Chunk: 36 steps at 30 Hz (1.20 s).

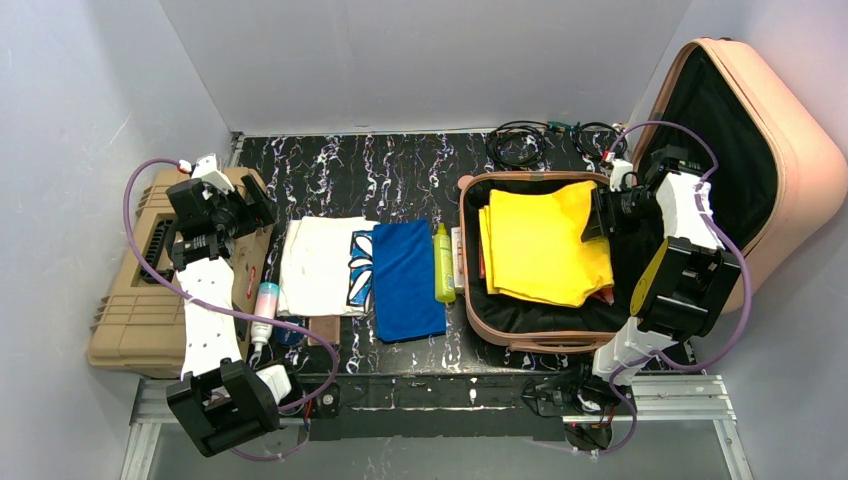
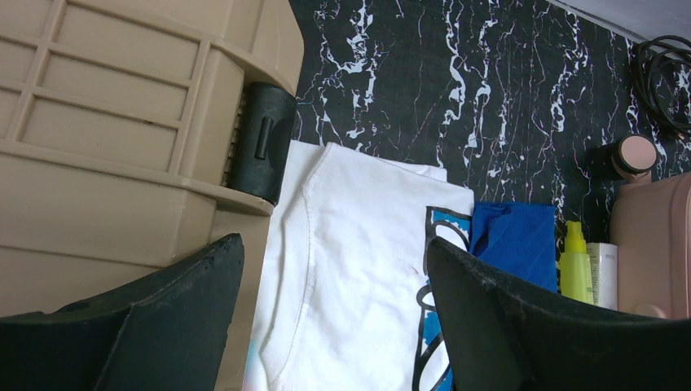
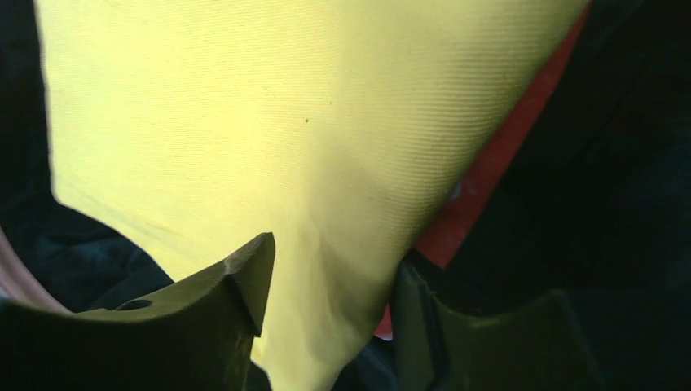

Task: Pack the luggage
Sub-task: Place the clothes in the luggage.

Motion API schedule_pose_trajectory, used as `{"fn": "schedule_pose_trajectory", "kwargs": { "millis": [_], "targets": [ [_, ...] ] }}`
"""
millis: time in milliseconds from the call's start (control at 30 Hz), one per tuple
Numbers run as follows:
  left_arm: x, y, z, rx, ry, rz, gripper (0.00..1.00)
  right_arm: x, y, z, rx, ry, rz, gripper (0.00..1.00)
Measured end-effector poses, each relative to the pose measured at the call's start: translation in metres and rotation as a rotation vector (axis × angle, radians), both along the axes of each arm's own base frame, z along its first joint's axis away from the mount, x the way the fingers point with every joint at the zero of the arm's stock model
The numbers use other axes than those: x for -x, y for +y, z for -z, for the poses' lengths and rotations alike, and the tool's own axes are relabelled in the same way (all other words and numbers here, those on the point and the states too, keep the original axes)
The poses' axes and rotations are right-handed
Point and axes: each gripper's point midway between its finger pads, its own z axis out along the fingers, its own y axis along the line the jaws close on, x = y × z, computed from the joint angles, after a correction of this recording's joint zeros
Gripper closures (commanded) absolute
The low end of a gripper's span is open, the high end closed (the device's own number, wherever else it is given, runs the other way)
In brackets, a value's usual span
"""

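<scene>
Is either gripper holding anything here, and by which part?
The left gripper is open, holding nothing. An edge of the yellow cloth sits between the fingers of the right gripper; whether they clamp it cannot be told.

left arm [image 1: 210, 310]: white links, black joints | right arm [image 1: 685, 205]: white, black, one yellow panel | purple cable [image 1: 128, 205] behind left gripper [image 2: 334, 244]

suitcase [image 1: 800, 150] 1 | toolbox [image 1: 130, 320] 1 | yellow cloth [image 1: 545, 245] 1 | blue cloth [image 1: 405, 280] 1
</scene>
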Motion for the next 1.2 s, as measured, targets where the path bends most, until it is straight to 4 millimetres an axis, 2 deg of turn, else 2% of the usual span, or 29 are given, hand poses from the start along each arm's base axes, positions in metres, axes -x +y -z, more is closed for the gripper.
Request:
{"fn": "schedule_pose_trajectory", "kwargs": {
  "millis": [167, 267, 367, 467, 633, 667, 733, 800, 1033, 1100, 1200],
  "targets": [
    [0.000, 0.000, 0.000, 0.000, 0.000, 0.001, 0.19, -0.007, -0.020, 0.005, 0.105, -0.020, 0.032, 0.19],
    [0.000, 0.000, 0.000, 0.000, 0.000, 0.001, 0.19, -0.012, -0.033, -0.003, 0.181, -0.070, 0.057, 0.17],
    [0.000, 0.000, 0.000, 0.000, 0.000, 0.001, 0.19, -0.019, -0.044, -0.026, 0.259, -0.165, 0.097, 0.20],
    [0.000, 0.000, 0.000, -0.001, 0.000, 0.002, 0.19, -0.024, -0.050, -0.058, 0.312, -0.286, 0.135, 0.34],
    [0.000, 0.001, 0.000, -0.018, -0.002, 0.012, 0.19, -0.030, -0.040, -0.093, 0.280, -0.432, 0.151, 0.82],
    [-0.001, 0.001, 0.000, -0.024, -0.003, 0.015, 0.19, -0.032, -0.036, -0.095, 0.259, -0.450, 0.152, 0.87],
    [-0.002, 0.002, 0.000, -0.037, -0.009, 0.020, 0.19, -0.037, -0.029, -0.091, 0.218, -0.460, 0.157, 0.91],
    [-0.003, 0.003, 0.000, -0.047, -0.013, 0.027, 0.19, -0.046, -0.023, -0.079, 0.178, -0.449, 0.166, 0.93],
    [-0.010, 0.006, 0.001, -0.107, -0.026, 0.065, 0.18, -0.081, -0.007, -0.024, 0.121, -0.352, 0.170, 0.96],
    [-0.012, 0.008, 0.004, -0.126, -0.022, 0.077, 0.18, -0.084, -0.005, -0.010, 0.132, -0.326, 0.173, 0.94],
    [-0.019, 0.012, 0.008, -0.169, -0.022, 0.098, 0.18, -0.083, -0.004, 0.006, 0.154, -0.291, 0.180, 0.85]
  ]
}}
